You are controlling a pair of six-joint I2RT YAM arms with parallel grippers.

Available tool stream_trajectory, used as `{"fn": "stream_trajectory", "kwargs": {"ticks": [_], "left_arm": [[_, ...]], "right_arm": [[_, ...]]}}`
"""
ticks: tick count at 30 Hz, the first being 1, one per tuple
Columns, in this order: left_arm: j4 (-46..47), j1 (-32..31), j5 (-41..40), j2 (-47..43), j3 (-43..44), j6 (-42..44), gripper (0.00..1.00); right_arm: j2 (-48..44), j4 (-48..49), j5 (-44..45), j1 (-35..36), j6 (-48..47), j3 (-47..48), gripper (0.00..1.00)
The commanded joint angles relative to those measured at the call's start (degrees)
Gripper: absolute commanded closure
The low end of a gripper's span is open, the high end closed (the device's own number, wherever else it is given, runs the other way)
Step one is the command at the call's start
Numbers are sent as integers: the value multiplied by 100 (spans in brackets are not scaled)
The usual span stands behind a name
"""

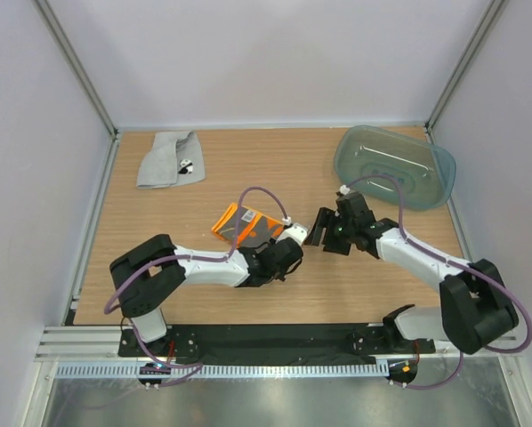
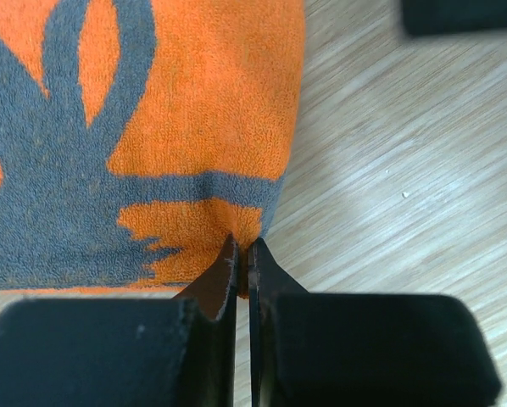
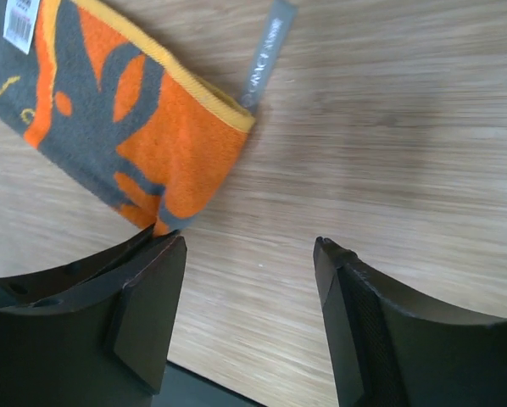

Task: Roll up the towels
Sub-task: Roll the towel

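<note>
A: State of left gripper (image 2: 242, 254)?
B: Jaws pressed together, pinching the near edge of the orange towel (image 2: 152, 127) by its corner, mid-table.
A: And right gripper (image 3: 252, 246)?
B: Spread, empty, just beside that corner; the towel's long axis runs off to its left.

Bright, even overhead light leaves only faint, soft shadows on the pale wooden bench (image 1: 159, 294). Left wrist view shows the orange-and-grey terry towel (image 2: 194, 110) crisply; right wrist view slightly blurred.
</note>
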Motion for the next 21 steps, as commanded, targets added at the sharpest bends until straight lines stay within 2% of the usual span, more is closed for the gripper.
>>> {"fn": "stream_trajectory", "kwargs": {"ticks": [1, 9, 13, 18, 19, 21], "left_arm": [[-54, 35, 300, -183, -265, -340, 100], [-19, 70, 415, -552, -450, -481, 100], [-19, 166, 459, -824, -573, -543, 100], [-98, 360, 546, -1237, -758, -622, 100], [-98, 395, 564, -1290, -784, -639, 100], [-124, 474, 591, -1387, -837, -666, 100]], "right_arm": [[464, 1281, -1153, 37, 558, -149, 30], [1669, 1941, -1330, 107, 814, 18, 30], [2082, 2107, -1347, 107, 841, 88, 34], [2425, 2153, -1321, 107, 815, 141, 52], [2452, 2127, -1321, 107, 797, 176, 61], [2478, 2030, -1260, 107, 771, 220, 69]]}}
